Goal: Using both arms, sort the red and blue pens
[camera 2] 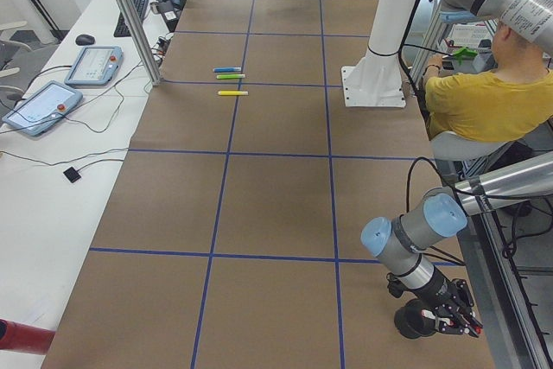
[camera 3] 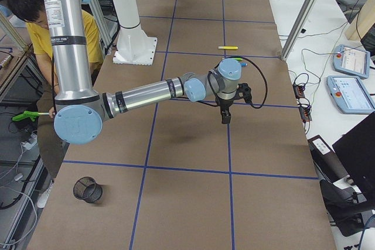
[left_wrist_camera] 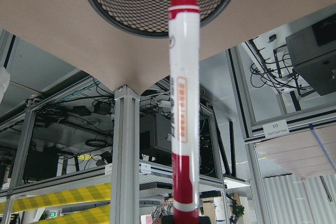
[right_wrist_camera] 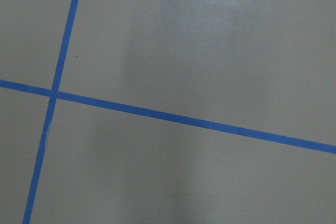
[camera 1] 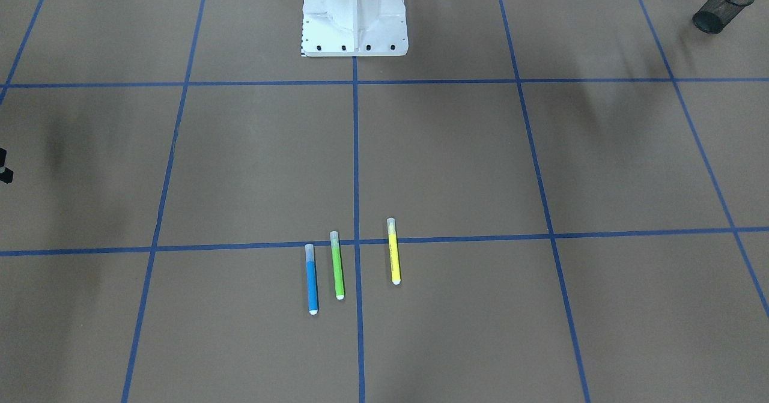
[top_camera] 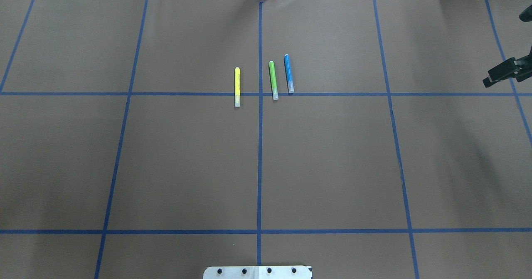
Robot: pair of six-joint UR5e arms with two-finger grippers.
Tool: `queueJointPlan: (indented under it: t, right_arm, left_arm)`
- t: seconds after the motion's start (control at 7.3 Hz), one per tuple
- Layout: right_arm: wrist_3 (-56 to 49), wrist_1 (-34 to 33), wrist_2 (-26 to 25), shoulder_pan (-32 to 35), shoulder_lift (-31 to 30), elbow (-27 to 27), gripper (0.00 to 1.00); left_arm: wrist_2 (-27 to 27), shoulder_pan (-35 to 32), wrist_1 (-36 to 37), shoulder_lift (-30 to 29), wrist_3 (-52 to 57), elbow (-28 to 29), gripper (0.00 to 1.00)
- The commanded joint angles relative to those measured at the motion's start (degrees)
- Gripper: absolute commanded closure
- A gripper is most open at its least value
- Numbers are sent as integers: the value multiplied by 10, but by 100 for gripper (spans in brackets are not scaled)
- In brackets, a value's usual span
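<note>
Red pen (left_wrist_camera: pixel 184 103) clamped in left gripper (camera 2: pixel 445 321) near mesh cup (left_wrist_camera: pixel 157 3); right gripper (camera 3: pixel 225 116) state unclear

three markers (camera 1: pixel 339 265) abreast on table (camera 1: pixel 480 163), pen (left_wrist_camera: pixel 184 103) before cup (left_wrist_camera: pixel 136 3)

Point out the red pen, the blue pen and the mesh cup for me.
red pen (left_wrist_camera: pixel 184 103): left wrist view, middle of its white barrel.
blue pen (camera 1: pixel 312 286): front-facing view, middle of its blue barrel.
mesh cup (camera 1: pixel 712 16): front-facing view, on its black mesh side wall.
</note>
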Motion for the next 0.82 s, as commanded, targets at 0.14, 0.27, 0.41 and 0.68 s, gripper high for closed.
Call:
queueJointPlan:
  t: [0.14, 0.27, 0.41, 0.68]
  right_arm:
    - [0, 0, 0, -1, 0, 0, 1]
    - [0, 0, 0, -1, 0, -1, 1]
    - [0, 0, 0, -2, 0, -1, 1]
    - [1, 0, 0, -2, 0, -1, 1]
  left_arm:
    - [-31, 0, -12, -13, 0, 19, 100]
    - [-33, 0, -12, -16, -1, 20, 100]
    - [-33, 0, -12, -18, 0, 24, 100]
    - [-33, 0, -12, -19, 0, 25, 98]
